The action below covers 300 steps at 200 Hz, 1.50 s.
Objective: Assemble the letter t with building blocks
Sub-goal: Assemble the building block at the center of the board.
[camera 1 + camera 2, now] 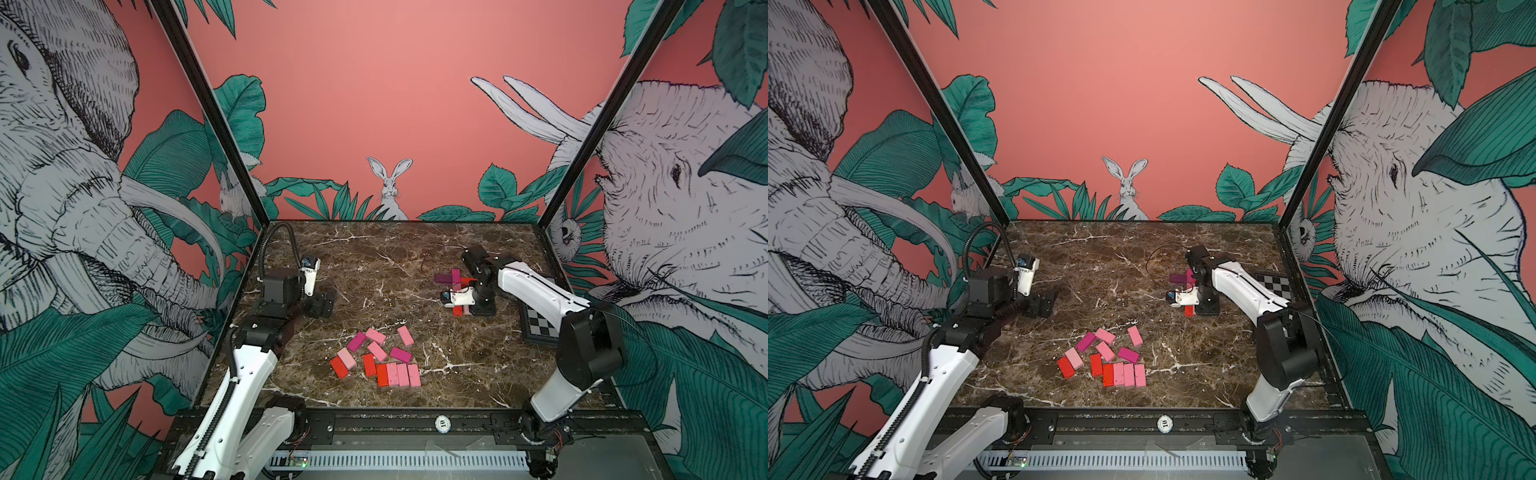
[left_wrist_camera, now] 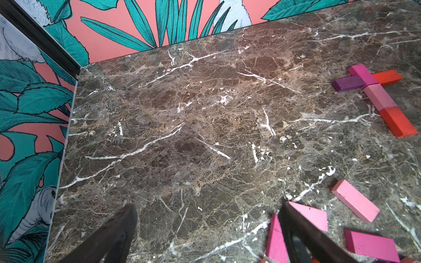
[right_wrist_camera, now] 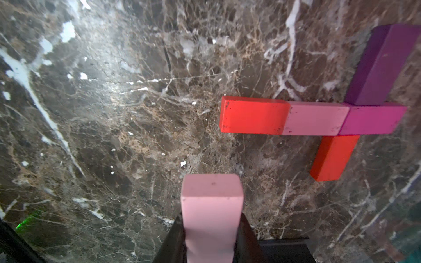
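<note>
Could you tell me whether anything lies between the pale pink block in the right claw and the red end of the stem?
Nothing visible: in the right wrist view only bare marble separates the pale pink block from the stem's red block.

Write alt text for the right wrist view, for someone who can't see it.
The right hand grips a pale pink block over the marble table. Nearby lies a cross of five blocks: a red, pale pink and magenta row, with purple and red arms.

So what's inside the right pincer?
A pale pink block is clamped in the right pincer. Its back end is cut off by the edge of the right wrist view, so that part cannot be seen.
</note>
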### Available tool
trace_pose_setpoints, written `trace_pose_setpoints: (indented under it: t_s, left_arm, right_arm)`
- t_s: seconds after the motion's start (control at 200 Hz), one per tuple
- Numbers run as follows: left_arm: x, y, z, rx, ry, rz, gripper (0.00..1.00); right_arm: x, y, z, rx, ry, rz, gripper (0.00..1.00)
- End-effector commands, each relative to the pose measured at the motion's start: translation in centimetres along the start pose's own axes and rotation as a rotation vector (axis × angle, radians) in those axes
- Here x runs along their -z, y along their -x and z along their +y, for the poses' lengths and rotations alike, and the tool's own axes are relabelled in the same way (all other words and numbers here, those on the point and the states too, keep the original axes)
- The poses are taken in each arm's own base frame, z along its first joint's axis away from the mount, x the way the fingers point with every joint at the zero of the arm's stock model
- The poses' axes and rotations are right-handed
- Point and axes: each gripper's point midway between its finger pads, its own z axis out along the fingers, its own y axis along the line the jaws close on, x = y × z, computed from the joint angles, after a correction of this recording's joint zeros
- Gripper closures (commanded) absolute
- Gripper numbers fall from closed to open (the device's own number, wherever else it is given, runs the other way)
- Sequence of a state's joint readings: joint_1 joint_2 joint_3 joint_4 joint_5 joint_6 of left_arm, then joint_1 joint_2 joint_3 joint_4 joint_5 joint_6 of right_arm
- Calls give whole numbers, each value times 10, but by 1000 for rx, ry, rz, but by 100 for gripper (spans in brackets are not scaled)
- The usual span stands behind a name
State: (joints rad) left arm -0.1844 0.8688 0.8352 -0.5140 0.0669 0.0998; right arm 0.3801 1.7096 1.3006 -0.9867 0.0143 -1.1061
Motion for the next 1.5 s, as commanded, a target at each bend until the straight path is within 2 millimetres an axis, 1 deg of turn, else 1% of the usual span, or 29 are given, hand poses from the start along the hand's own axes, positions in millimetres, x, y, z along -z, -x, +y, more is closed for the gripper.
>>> trace_pose_setpoints:
  t_s: [0.0,0.27,0.51,0.64,0.93,1.13,1.285,1.495]
  left_arm:
    - [2,-2,0,6,5,-6,1]
    - [0,-1,2,22,15,-8,1]
    - [-2,-2,2,25,14,-2,1]
    - [-1,-3,3,25,20,-1,1]
    - [-1,-2,4,27,23,-3,1]
    - [0,-2,4,26,26,-4,1]
    - [-1,-1,4,27,26,-6,1]
    - [-2,-1,4,29,25,-4,1]
  right_arm:
    - [0,2,-10,23,29,-42,100]
    - [-23,-3,-17,7,47,-40,100]
    - [-38,-8,-28,-26,43,-24,100]
    - [-46,-11,-30,-45,42,-4,100]
    - [-58,-14,-28,-68,54,13,100]
    - [-62,-14,-25,-85,70,9,100]
    - [-68,-16,-18,-91,108,23,100]
    - [-68,-15,-13,-95,141,19,100]
